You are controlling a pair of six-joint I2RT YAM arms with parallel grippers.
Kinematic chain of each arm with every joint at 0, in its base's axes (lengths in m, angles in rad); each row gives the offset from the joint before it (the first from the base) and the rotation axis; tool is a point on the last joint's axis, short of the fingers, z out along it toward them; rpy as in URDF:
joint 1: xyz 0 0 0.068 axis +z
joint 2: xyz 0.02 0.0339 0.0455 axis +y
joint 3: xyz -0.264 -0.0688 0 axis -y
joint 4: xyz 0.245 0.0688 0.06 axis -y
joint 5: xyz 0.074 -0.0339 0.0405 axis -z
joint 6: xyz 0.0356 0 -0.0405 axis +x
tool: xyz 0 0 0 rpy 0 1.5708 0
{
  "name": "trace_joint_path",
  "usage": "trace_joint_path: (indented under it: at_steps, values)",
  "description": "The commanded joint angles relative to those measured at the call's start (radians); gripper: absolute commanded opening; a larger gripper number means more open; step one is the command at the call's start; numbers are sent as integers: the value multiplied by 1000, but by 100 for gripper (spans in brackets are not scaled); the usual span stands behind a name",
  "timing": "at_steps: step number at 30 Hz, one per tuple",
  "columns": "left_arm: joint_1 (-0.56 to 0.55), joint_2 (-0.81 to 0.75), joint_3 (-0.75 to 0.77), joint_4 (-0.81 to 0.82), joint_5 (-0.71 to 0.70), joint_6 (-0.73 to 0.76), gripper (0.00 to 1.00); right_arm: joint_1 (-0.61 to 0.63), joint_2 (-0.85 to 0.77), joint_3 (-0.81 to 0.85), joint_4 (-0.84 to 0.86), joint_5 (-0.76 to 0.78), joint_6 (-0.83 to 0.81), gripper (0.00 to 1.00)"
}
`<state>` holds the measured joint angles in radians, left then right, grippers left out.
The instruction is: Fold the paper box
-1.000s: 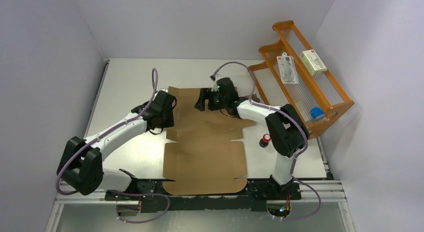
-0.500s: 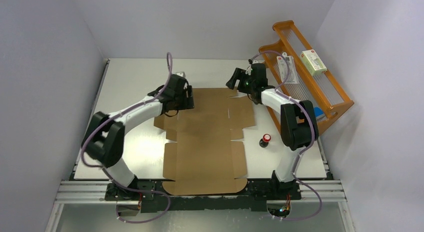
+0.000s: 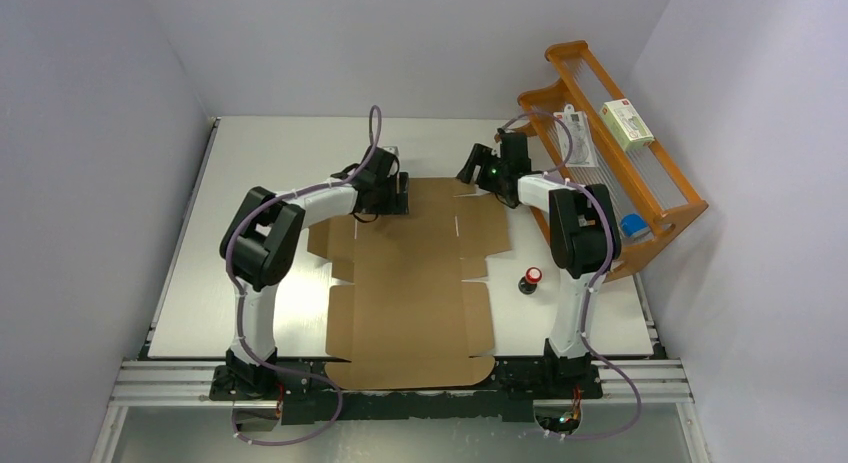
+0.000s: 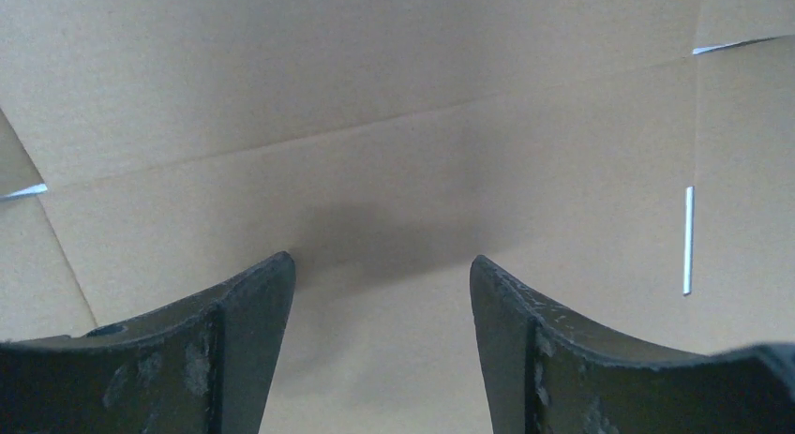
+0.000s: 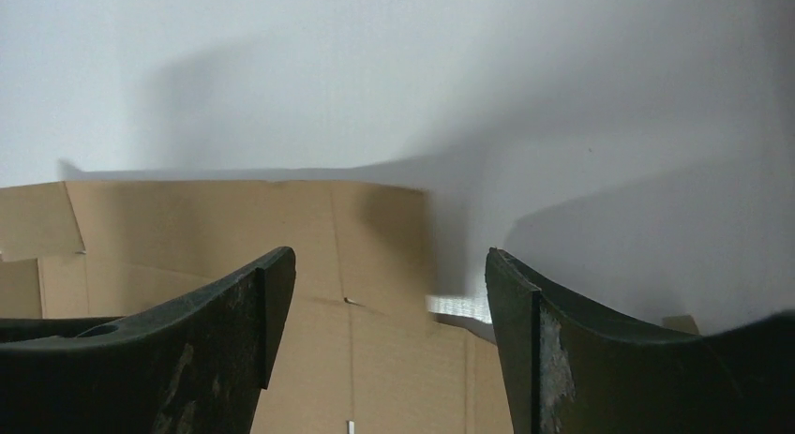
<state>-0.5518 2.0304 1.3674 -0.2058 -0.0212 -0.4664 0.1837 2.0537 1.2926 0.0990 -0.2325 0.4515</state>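
Note:
The paper box (image 3: 410, 283) is a brown cardboard sheet with flaps and slits, lying flat on the table from the near edge to well past mid-table. My left gripper (image 3: 397, 195) hovers over the sheet's far left part. In the left wrist view its jaws (image 4: 380, 265) stand open with only creased cardboard (image 4: 394, 106) below them. My right gripper (image 3: 468, 170) sits at the sheet's far right corner. Its jaws (image 5: 386, 258) are open and empty, pointing at the far edge of the cardboard (image 5: 234, 228) and the white table beyond.
A wooden rack (image 3: 660, 208) stands at the right. It holds a white-and-green carton (image 3: 627, 123), a flat packet (image 3: 575, 135) and a blue item (image 3: 632, 225). A small red-topped object (image 3: 531, 279) stands on the table just right of the sheet.
Both arms swung toward the far edge of the sheet. The left gripper moved from the left flap to the far left part, and its jaws opened. The right gripper moved off to the far right corner.

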Motion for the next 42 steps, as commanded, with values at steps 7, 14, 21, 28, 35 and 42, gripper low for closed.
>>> trace_joint_path:
  at_steps: [7, 14, 21, 28, 35, 42]
  values:
    - [-7, 57, 36, 6, 24, 43, 75, -15, 65, 40, 32, -110, 11, 58]
    - [-7, 51, 20, -1, 24, 40, 74, -11, 33, 32, 14, -108, -12, 25]
    - [-7, 36, -19, -2, -20, 29, 74, 68, -5, 80, -125, 105, -143, 4]
    - [-7, 9, -77, 11, -33, 11, 74, 232, 26, 180, -262, 472, -261, 3]
    - [-5, -22, -131, 22, -58, 11, 74, 333, 86, 299, -345, 635, -333, 4]
    - [8, -40, -167, 22, -71, 13, 74, 333, 56, 313, -372, 570, -319, 24]
